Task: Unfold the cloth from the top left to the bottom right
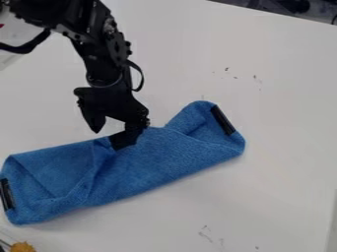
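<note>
We have the black plastic fingers (117,127) wide at the folded blue fabric cloth (164,155), left of centre on the white tabletop (276,74), apparently at the grasping step, and next must pinch one layer.

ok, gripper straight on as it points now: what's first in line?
The gripper would likely meet the blue cloth first, near its upper edge; depth is unclear, so they may already touch.

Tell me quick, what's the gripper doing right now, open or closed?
Gripper: open, jaws apart, one of them over the blue cloth's upper edge; nothing visibly gripped.
</note>
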You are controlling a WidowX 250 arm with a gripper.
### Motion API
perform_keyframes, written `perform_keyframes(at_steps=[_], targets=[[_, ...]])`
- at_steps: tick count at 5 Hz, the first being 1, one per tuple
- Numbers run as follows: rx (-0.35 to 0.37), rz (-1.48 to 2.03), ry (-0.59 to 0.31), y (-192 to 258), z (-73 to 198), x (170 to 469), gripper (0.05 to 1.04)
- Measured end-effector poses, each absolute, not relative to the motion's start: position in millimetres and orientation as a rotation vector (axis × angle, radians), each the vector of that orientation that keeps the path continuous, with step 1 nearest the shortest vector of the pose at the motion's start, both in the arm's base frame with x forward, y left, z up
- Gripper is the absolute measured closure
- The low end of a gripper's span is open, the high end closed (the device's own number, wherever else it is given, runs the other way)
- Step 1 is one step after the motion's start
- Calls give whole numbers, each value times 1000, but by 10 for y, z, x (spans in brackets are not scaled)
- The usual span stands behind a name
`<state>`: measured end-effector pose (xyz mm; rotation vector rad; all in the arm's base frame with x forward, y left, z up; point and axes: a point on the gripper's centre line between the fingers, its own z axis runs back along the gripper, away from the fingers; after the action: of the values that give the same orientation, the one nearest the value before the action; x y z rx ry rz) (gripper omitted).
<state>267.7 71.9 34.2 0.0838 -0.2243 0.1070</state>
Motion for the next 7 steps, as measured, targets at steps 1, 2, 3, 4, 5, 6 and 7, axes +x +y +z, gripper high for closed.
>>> perform_keyframes(at_steps=[1,2,3,4,5,6,7], targets=[[51,120,-243,758,315,2689,138],[21,111,-224,772,185,2685,425],[15,95,-224,797,173,2740,727],[12,79,-213,798,165,2743,940],[38,85,-199,769,238,2724,1023],[79,66,-247,606,495,2692,1031],[68,79,-269,413,618,2474,1031]])
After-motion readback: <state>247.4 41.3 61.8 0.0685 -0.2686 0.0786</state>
